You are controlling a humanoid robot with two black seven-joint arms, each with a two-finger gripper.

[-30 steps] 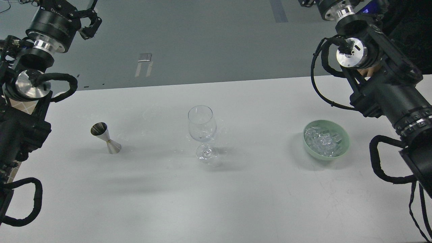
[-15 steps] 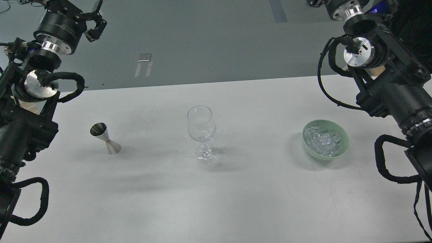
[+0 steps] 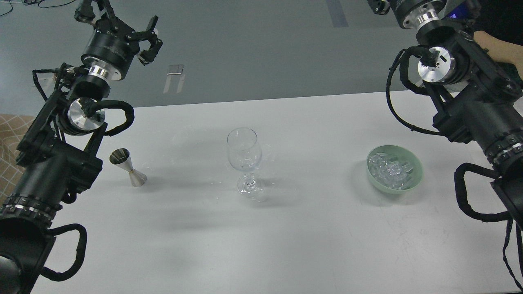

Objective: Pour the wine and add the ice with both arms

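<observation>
A clear wine glass (image 3: 244,153) stands upright at the table's middle. I cannot make out wine in it. A steel jigger (image 3: 127,167) stands upright to its left, and its contents do not show. A pale green bowl (image 3: 420,171) at the right holds the ice (image 3: 390,170), several small clear cubes. My left gripper (image 3: 118,20) is open and empty, raised high beyond the table's far left edge, well behind the jigger. My right gripper (image 3: 378,6) is cut off by the top edge, far above the bowl.
The white table (image 3: 261,245) spans the view, with its far edge behind the glass. My thick left arm (image 3: 53,167) hangs close to the jigger's left. My right arm (image 3: 478,114) hangs over the table's right side. A person's hand (image 3: 500,49) shows at the upper right.
My left arm has swung right and inward, so its gripper is now further right and its forearm is beside the jigger. My right arm has shifted slightly. The glass, jigger and bowl have not moved.
</observation>
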